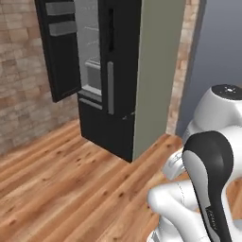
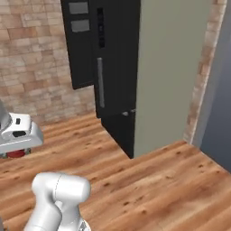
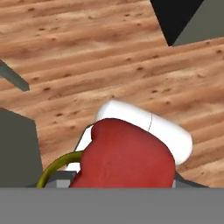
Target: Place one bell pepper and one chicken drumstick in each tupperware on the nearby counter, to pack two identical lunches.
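Note:
A glossy red bell pepper sits close under the hand camera and covers the fingertips. From the right base view, the same bell pepper peeks out red beneath the white hand at the left edge. My gripper is shut on it and holds it in the air above the wooden floor. The chicken drumstick and the tupperware are out of view.
A tall black fridge stands ahead with its upper left door swung open, showing shelves inside. A brick wall runs to the left and a grey wall to the right. Wooden floor lies in front of the base.

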